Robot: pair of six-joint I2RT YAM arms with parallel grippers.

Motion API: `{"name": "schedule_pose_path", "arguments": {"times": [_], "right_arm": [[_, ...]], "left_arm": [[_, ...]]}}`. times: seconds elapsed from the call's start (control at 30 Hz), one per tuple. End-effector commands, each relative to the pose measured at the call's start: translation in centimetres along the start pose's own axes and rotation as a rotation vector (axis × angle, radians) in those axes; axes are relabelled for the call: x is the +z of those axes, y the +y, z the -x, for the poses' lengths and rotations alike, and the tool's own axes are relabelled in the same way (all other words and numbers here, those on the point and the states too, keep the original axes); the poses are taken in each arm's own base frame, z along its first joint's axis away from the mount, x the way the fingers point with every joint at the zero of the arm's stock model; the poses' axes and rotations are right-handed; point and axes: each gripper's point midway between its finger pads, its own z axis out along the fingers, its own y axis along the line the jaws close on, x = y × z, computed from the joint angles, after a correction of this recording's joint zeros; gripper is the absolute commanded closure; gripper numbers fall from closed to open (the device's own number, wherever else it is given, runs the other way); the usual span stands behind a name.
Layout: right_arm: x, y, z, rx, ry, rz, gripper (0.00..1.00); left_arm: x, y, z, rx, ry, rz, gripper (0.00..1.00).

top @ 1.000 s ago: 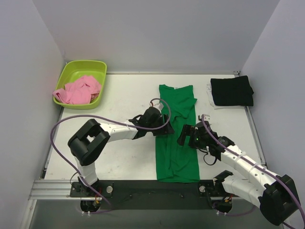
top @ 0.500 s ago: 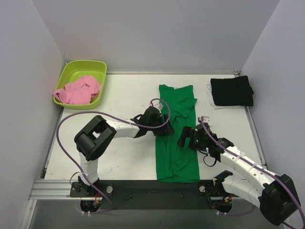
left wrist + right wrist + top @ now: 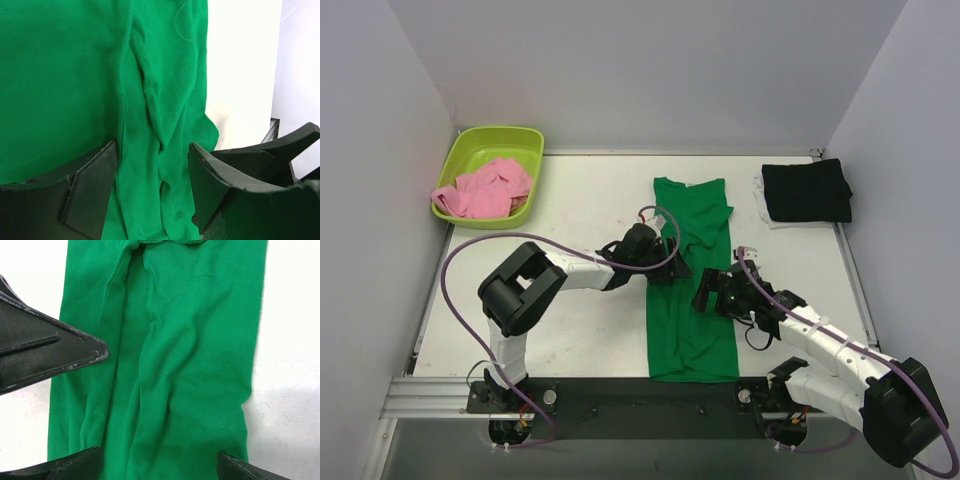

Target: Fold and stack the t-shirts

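The bright green t-shirt [image 3: 695, 330] lies on the table as a long narrow strip, collar at the far end. My left gripper [image 3: 668, 265] rests open over its left edge at mid-length. In the left wrist view a raised wrinkle of the green t-shirt [image 3: 65, 75] runs between the left gripper's [image 3: 152, 190] spread fingers [image 3: 90, 185]. My right gripper [image 3: 710, 293] hangs wide open over the right side of the shirt. The right wrist view shows the green t-shirt [image 3: 200, 365] below the right gripper [image 3: 160, 471]. The black t-shirt [image 3: 807, 190] lies folded at the far right. The pink t-shirt [image 3: 485, 188] is crumpled.
The pink shirt sits in a lime-green plastic tub [image 3: 525, 140] at the far left corner. A white edge [image 3: 761, 207] shows under the black shirt. Grey walls close in the table on three sides. A metal rail [image 3: 430, 398] runs along the near edge.
The right gripper has drifted slightly toward the near edge over the green shirt. The left arm's elbow has shifted a little right while its gripper stays on the shirt's left edge.
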Motion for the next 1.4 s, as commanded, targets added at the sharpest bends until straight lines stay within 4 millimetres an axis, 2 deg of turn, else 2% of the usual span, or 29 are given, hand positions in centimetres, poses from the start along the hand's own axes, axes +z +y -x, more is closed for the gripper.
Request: {"name": "schedule_pose_path", "arguments": {"times": [0.0,0.43,0.6,0.7,0.83,0.87,0.9,0.93,1.0,1.03,1.23,1.27,1.33,1.37], "right_arm": [[0.2,-0.1,0.0,0.015,-0.008,0.002,0.02],[-0.4,-0.7,-0.2,0.034,-0.022,0.001,0.02],[-0.6,-1.0,-0.4,0.038,-0.024,-0.006,0.02],[-0.7,-1.2,-0.5,0.039,-0.022,-0.008,0.02],[-1.0,-1.3,-0.2,0.044,-0.04,-0.009,0.02],[-1.2,-1.3,-0.2,0.044,-0.043,-0.009,0.02],[-1.3,-1.3,-0.1,0.043,-0.047,-0.008,0.02],[-1.4,-1.2,0.0,0.041,-0.05,-0.005,0.02],[-1.5,-1.2,0.0,0.038,-0.047,-0.006,0.02],[-1.6,-1.2,-0.1,0.039,-0.048,-0.003,0.02],[-1.8,-1.3,-0.3,0.046,-0.054,0.003,0.02],[-1.8,-1.3,-0.3,0.049,-0.055,0.004,0.02],[-2.0,-1.2,-0.2,0.052,-0.061,0.012,0.02],[-2.0,-1.2,-0.3,0.054,-0.06,0.011,0.02]], "left_arm": [[0.3,-1.7,-0.2,0.003,-0.007,-0.078,0.33],[1.8,-3.6,-2.6,0.006,0.032,-0.121,0.33],[2.2,-5.3,-3.6,0.006,0.047,-0.155,0.34],[1.8,-6.5,-3.9,0.009,0.049,-0.177,0.34],[0.1,-8.2,-4.2,0.028,0.046,-0.197,0.34],[-0.5,-8.4,-4.3,0.032,0.044,-0.199,0.34],[-1.0,-7.8,-4.7,0.029,0.047,-0.179,0.34],[-2.2,-8.9,-4.4,0.036,0.031,-0.204,0.34],[-3.5,-8.8,-4.3,0.045,0.01,-0.192,0.34],[-4.8,-9.1,-4.2,0.054,0.0,-0.198,0.34],[-8.5,-7.9,-4.6,0.092,-0.026,-0.139,0.34],[-8.7,-7.0,-5.3,0.091,-0.017,-0.118,0.34],[-9.3,-6.8,-5.7,0.093,-0.025,-0.114,0.34],[-9.3,-6.0,-6.3,0.091,-0.017,-0.097,0.34]]}}
